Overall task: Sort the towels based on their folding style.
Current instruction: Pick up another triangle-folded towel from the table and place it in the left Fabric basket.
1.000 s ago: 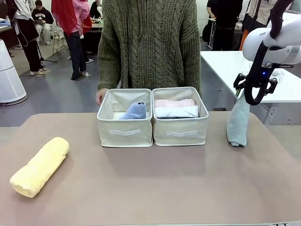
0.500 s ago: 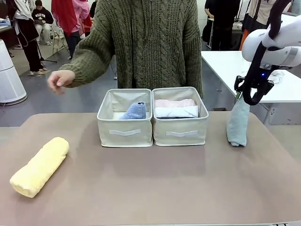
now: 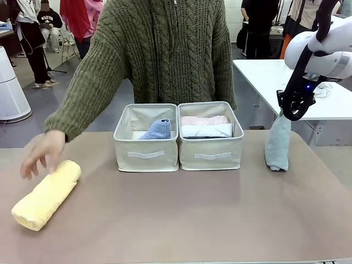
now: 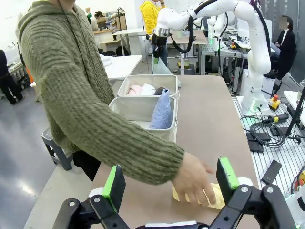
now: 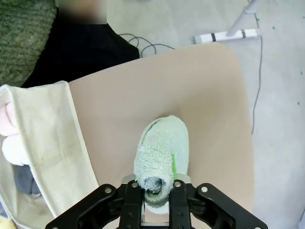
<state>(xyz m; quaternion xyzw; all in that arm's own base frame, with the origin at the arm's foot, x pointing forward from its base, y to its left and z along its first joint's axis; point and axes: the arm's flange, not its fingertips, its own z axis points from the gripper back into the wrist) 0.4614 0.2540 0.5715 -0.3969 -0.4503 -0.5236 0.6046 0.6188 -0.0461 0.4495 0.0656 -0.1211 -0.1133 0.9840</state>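
Cone pickup looks like the current step. Right gripper [image 3: 287, 111] is clamped on the tip of the pale grey-blue cone [image 3: 278, 146]. The cone stands upright on the table [image 3: 181, 220] at the robot's right, well apart from the bins. In the right wrist view both fingers pinch the cone's top, and its base looks to be down on the table.

Sorting so far:
- left bin [image 3: 146, 159]: lavender-blue cone [image 3: 158, 130], leaning
- right bin [image 3: 210, 157]: pink roll [image 3: 203, 120], white roll [image 3: 206, 131], dark grey roll [image 4: 159, 90]

So this cone should go in the left bin. Next move as I see it: lift straight up, carry it over the right bin with rim clearance, and lower it beside the lavender-blue cone. The right bin lies in the path. Terry held by the tip may sag or swing.

Left side: yellow roll [image 3: 47, 193] lies on the table near the robot's left edge. The person's hand [image 3: 41, 157] is at its far end, and the left wrist view shows the hand reaching over it. Left gripper [image 4: 170, 180] hangs above with jaws wide and holds nothing. The person's arm crosses right in front of it, so I'd keep the left arm back.
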